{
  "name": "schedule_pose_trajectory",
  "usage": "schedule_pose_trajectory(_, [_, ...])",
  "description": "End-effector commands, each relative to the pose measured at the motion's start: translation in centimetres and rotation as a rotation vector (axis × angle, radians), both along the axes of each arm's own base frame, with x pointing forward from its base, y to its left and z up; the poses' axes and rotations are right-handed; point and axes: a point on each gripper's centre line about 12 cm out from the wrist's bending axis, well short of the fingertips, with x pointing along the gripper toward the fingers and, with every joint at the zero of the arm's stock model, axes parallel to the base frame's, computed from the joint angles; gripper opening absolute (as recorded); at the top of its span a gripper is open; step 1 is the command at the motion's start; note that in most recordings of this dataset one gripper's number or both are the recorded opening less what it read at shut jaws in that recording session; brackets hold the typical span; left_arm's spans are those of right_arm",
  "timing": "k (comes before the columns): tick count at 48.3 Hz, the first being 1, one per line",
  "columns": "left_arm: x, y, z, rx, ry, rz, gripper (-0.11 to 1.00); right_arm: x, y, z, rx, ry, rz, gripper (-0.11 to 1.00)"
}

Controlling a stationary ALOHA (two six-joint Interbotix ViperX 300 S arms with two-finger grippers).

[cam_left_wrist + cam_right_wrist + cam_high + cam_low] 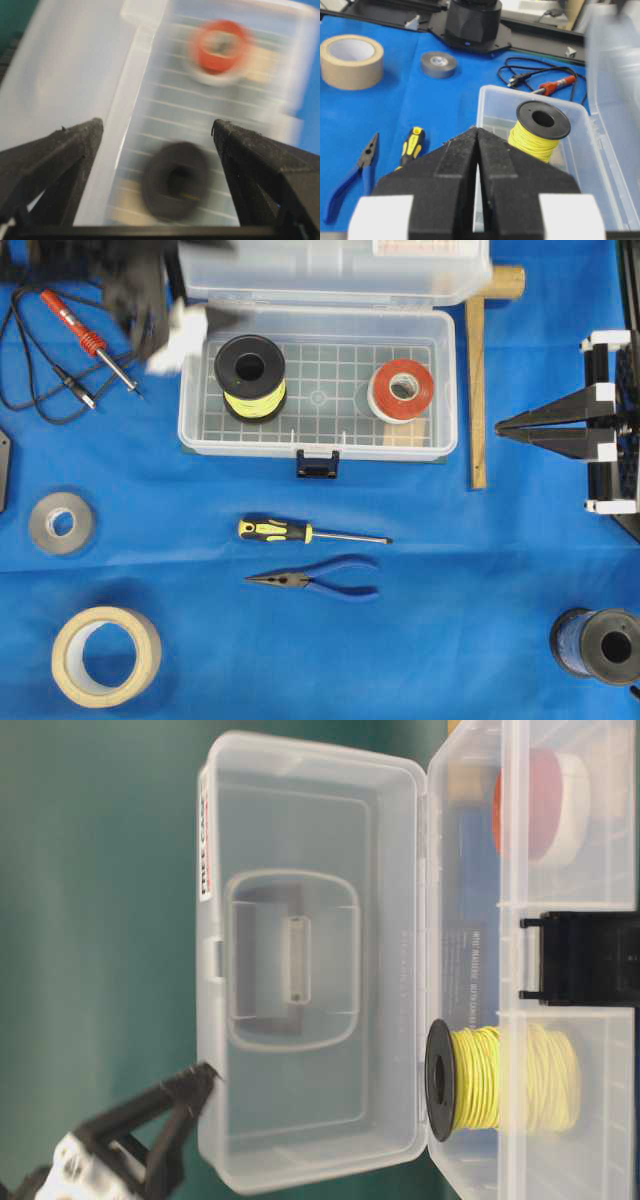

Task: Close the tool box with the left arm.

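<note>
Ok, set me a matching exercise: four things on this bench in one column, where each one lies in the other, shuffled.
Things:
1. yellow wire spool
2. screwdriver
3. soldering iron
4. masking tape roll

Places:
A. on the cloth in front of the tool box
B. near bottom left corner of the overhead view
C. inside the tool box
D. left of the tool box, with black cable

Pairs: 1-C, 2-A, 3-D, 4-B

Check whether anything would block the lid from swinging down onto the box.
Nothing visible does. The lid stands upright; the yellow spool and red tape sit inside the box, but whether they clear its rim cannot be told.
</note>
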Motion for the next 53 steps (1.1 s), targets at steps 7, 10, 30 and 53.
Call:
schedule_pose_trajectory(7, [-0.9,-4.4,-1.6,-0.076,0.041,-0.06,0.89,0.2,0.0,0.7,-0.005,-0.023,-0.001,0.0])
schedule_pose_trajectory(10, [-1.2,-6.2,-1.8,-0.095,0.041,-0.097,0.89,0.2,0.0,0.7,-0.005,-0.023,-0.001,0.0])
schedule_pose_trajectory(30, [-3.8,-11.0,1.2,-0.159,-0.092,-0.192,0.88,0.2,0.0,0.9,-0.003,-0.026,0.001,0.0])
schedule_pose_trajectory(53, [-11.9,-10.2,5.4,-0.017,-0.498,-0.27,0.88,0.0,0.0,1.2,-0.005,-0.038,-0.001,0.0])
